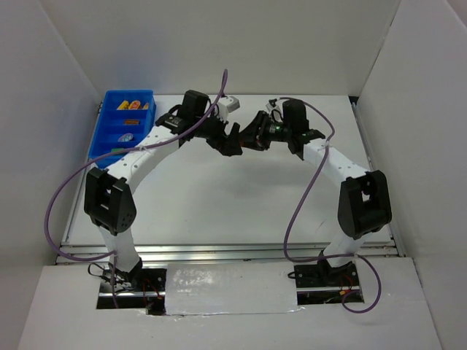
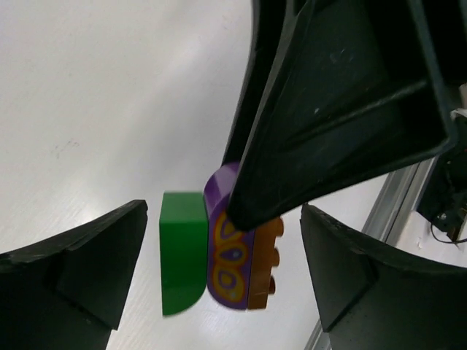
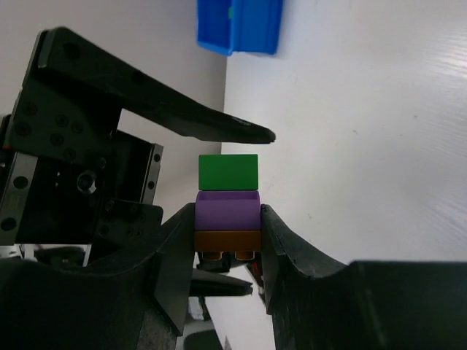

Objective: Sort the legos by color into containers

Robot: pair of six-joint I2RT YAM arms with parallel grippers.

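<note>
My right gripper [image 3: 228,219] is shut on a stack of three joined legos held above the table. The stack is a green block [image 3: 228,171], a purple piece [image 3: 227,210] with a yellow pattern, and an orange-brown block [image 3: 227,239]. The jaws clamp the purple and orange pieces. My left gripper [image 2: 225,240] is open, with its fingers [image 2: 87,270] on either side of the stack, not touching it. The green block [image 2: 182,251] points toward its left finger. Both grippers meet at the table's middle back, the left [image 1: 226,138] and the right [image 1: 255,135]. The blue bin [image 1: 109,131] holds several small pieces.
The blue bin stands at the table's far left corner, and shows in the right wrist view [image 3: 237,25]. White walls enclose the table on three sides. A metal rail [image 1: 270,251] runs along the near edge by the arm bases.
</note>
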